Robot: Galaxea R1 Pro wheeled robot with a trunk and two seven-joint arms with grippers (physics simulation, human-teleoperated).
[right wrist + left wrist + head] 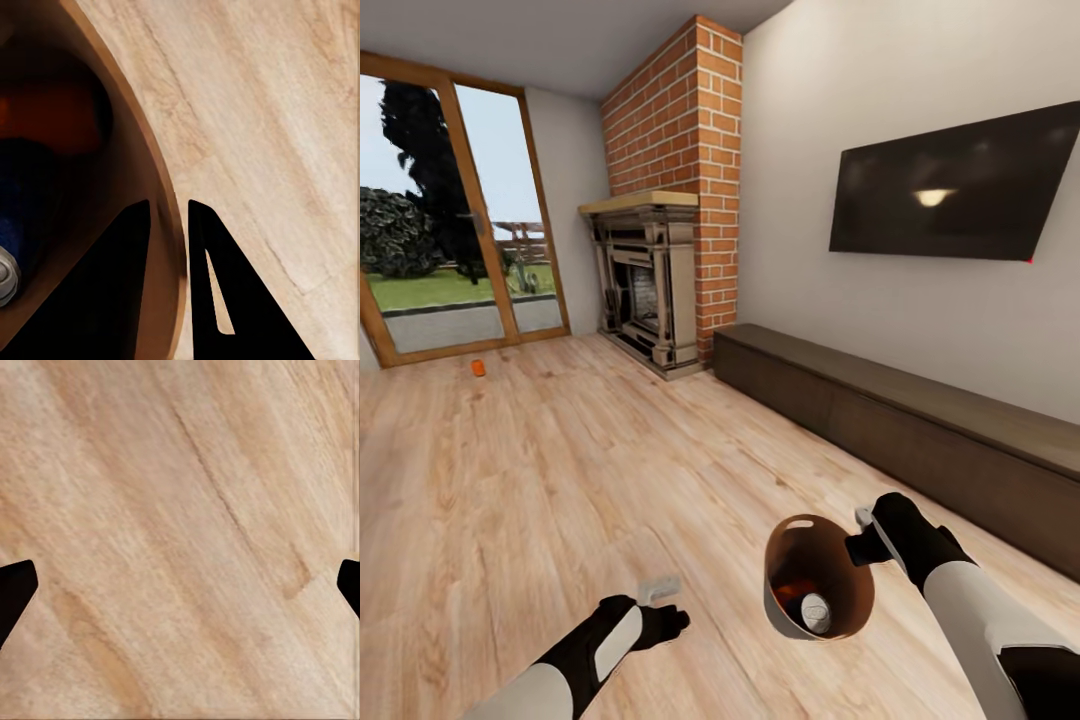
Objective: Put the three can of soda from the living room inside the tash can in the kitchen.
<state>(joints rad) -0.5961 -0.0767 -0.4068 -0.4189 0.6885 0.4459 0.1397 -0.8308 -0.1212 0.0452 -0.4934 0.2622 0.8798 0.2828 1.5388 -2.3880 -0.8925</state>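
My right gripper is shut on the rim of the trash can, a small grey bin with a tan inside, held tilted just above the wood floor. In the right wrist view the two dark fingers pinch the bin's wall, one inside and one outside. Inside the bin lie cans of soda, one orange-red, one dark blue with a silver top. Another can of soda stands far off on the floor by the glass door. My left gripper hangs open and empty over bare floor.
A low dark cabinet runs along the right wall under a wall TV. A brick fireplace fills the far corner. Wood-framed glass doors close the far left. Open wood floor lies between me and the far can.
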